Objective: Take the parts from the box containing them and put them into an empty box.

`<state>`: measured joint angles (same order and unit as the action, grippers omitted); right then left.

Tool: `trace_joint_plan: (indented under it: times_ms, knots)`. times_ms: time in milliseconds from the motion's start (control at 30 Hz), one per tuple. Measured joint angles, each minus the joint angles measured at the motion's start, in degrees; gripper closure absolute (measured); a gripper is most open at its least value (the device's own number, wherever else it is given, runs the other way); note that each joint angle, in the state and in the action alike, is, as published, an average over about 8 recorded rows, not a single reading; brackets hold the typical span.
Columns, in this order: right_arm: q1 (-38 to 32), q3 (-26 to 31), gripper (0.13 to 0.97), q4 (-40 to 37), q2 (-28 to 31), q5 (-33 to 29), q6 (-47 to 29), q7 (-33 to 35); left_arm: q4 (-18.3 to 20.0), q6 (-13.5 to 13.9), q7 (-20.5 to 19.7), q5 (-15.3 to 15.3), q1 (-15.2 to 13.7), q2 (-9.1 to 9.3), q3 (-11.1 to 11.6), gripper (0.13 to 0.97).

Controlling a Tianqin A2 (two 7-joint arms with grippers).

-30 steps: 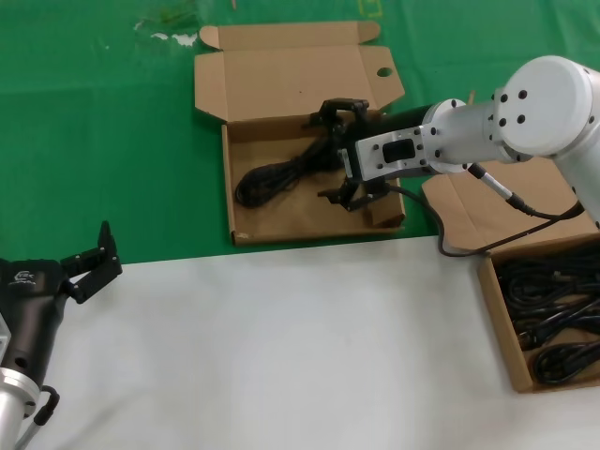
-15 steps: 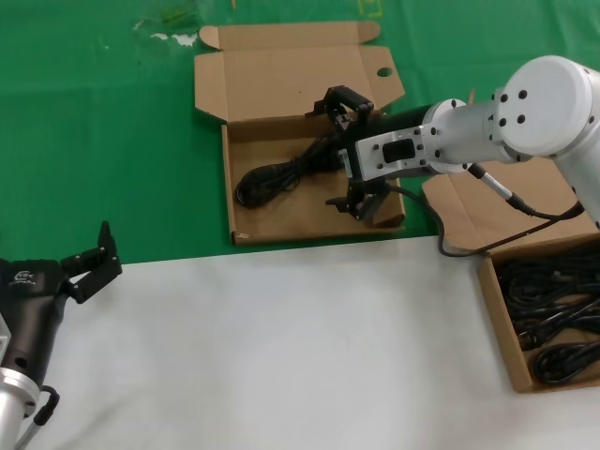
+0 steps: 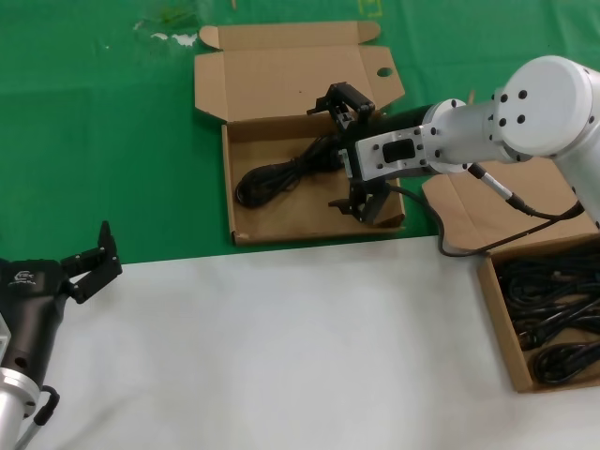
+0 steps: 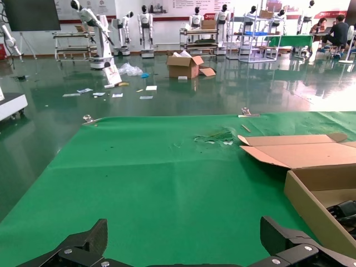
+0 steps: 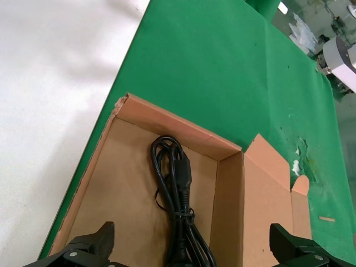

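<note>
The shallow brown cardboard box with a round hole in its flap (image 3: 305, 131) is partly covered by the right gripper (image 3: 352, 150) and its white arm — the middle of the right side is hidden. The black coiled power cable (image 3: 281, 173) inside runs under the gripper, so its plug end is not visible in the head view. The second brown cardboard box full of black cables (image 3: 544, 314) is cut by the right edge. The left gripper (image 4: 183, 250) shows its fingers and most of its body — the left edge cuts the rest.

The right end effector (image 3: 352, 150) has spread wide over the cable (image 3: 281, 173) in the box (image 3: 246, 230).
</note>
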<state>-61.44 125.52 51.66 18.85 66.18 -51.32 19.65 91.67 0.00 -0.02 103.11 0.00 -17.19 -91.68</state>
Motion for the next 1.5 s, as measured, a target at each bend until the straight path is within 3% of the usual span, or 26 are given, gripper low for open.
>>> trace_joint_plan:
  times_ms: [367, 1500]
  knots:
    - [4.1, -2.3, 0.129, 2.7, -0.1, 2.5, 3.4, -1.3, 0.0, 0.0, 0.0, 0.0, 0.0, 0.0, 0.0, 0.132]
    - [31.6, -17.4, 0.129, 20.6, -0.9, 19.0, 26.4, -10.1, 0.0, 0.0, 0.0, 0.0, 0.0, 0.0, 0.0, 0.132]
